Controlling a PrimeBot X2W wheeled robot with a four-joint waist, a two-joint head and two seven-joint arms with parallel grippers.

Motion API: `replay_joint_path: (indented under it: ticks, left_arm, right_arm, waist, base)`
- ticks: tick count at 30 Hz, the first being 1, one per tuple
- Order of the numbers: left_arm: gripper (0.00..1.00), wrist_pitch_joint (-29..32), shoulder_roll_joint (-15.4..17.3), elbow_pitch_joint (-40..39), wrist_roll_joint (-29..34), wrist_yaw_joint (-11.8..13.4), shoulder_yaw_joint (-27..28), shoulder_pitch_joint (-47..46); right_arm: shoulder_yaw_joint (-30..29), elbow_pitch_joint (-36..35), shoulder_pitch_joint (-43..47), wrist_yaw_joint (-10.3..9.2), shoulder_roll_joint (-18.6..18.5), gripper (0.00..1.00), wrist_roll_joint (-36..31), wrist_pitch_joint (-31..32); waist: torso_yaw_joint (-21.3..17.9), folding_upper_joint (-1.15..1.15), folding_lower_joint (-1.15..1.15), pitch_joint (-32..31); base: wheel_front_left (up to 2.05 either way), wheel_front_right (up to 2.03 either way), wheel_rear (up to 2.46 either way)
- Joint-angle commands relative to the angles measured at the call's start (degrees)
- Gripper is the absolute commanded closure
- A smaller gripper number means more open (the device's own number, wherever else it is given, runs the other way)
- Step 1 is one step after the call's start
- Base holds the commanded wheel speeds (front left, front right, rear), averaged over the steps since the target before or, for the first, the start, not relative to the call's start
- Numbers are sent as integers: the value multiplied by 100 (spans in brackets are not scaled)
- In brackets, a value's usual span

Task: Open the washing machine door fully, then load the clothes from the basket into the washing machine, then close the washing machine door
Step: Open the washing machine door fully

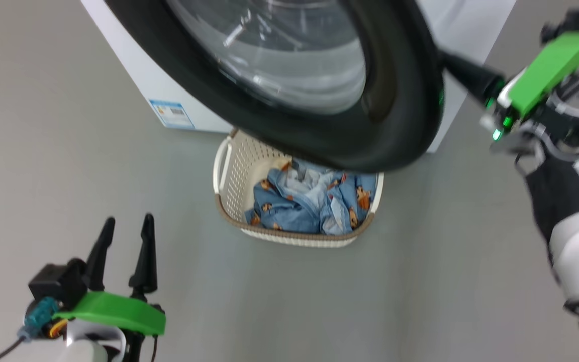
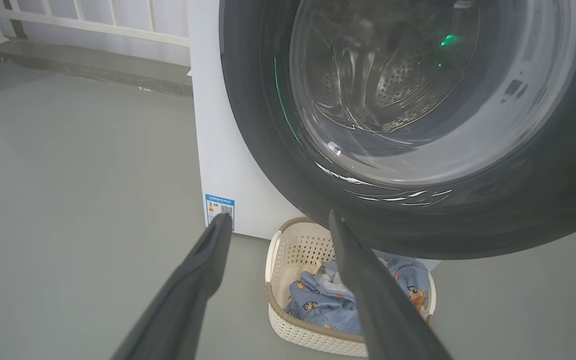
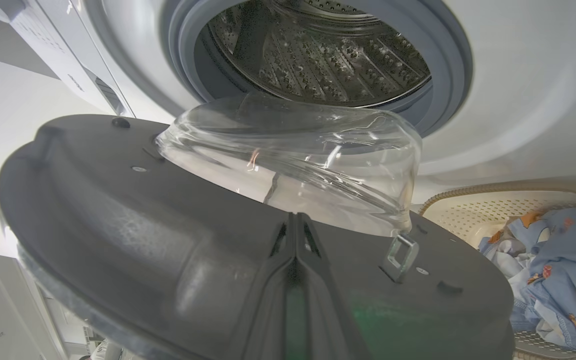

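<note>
**Door part-way open, right fingers behind it**

- The washing machine door point(image 1: 289, 65) stands swung out from the washing machine point(image 1: 133, 65), not yet fully open. Its black rim overhangs the far edge of the basket point(image 1: 229, 166)
- In the right wrist view, the steel drum point(image 3: 318, 55) and grey-blue gasket point(image 3: 448, 85) lie bare beyond the glass bowl, and the mouth is only partly cleared
- Right gripper point(image 3: 295, 222): both fingers pressed together with nothing between them, their tips lying on the door's dark inner face beside the latch loop point(image 3: 399, 255). Probably used as a single prod; a closed pair slips behind the rim and pushes outward without needing a grip
- Left gripper point(image 1: 128, 221): fingers spread wide and empty, hanging low over the grey floor point(image 1: 43, 151), well apart from the basket. Likely held ready for the garments and kept out of the door's swing
- The clothes point(image 1: 299, 206), blue with bear print, are heaped in the basket. It sits on the floor just before the machine, near the blue label sticker point(image 1: 171, 114), placed for a short lift to the drum
- Step in hand, by my reading: finishing the door swing, with loading not yet begun
</note>
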Motion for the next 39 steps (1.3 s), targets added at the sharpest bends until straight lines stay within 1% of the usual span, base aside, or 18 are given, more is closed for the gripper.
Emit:
replay_joint_path:
  ticks: [1, 6, 11, 16, 19, 25, 30, 34, 39]
  left_arm:
    - [0, -37, 127, -57, 45, -15, 211, 48]
    - [0, -37, 94, 48, 89, -15, 217, 181]
    - [0, -37, 88, 128, 126, -15, 232, 271]
    - [0, -37, 80, 201, 181, -4, 216, 369]
    - [0, -37, 88, 237, 194, 12, 207, 425]
    - [0, 16, 118, 245, 148, 23, 178, 495]
    - [0, 65, 163, 225, 140, 38, 144, 481]
    - [0, 87, 175, 228, 137, 44, 106, 475]
    - [0, 97, 195, 212, 132, 62, 76, 481]
  right_arm:
    - [138, -248, 158, 11, 228, 100, 107, 90]
    - [169, -488, 712, 11, 291, 100, 342, 215]
    - [199, -628, 1056, 11, 319, 100, 464, 274]
    - [300, -745, 1457, 11, 368, 100, 602, 469]
    - [256, -840, 1689, 11, 452, 100, 804, 554]
    - [338, -1221, 2131, 11, 587, 100, 993, 698]
    - [569, -1535, 2456, 11, 716, 100, 1052, 820]
    - [680, -1599, 2544, 11, 785, 100, 1073, 783]
    - [786, -1564, 2532, 11, 846, 100, 1128, 715]
  waist:
    - [86, 0, 0, -314]
    - [255, 0, 0, -629]
    - [429, 0, 0, -848]
    - [689, 0, 0, -1105]
    - [859, 0, 0, -1223]
    - [1170, 0, 0, -1296]
    - [1434, 0, 0, -1328]
    - [1570, 0, 0, -1371]
    - [1649, 0, 0, -1411]
  base:
    - [0, 0, 0]
    - [0, 0, 0]
    - [0, 0, 0]
    - [0, 0, 0]
    - [0, 0, 0]
    - [0, 0, 0]
    - [0, 0, 0]
    - [0, 0, 0]
    - [0, 0, 0]
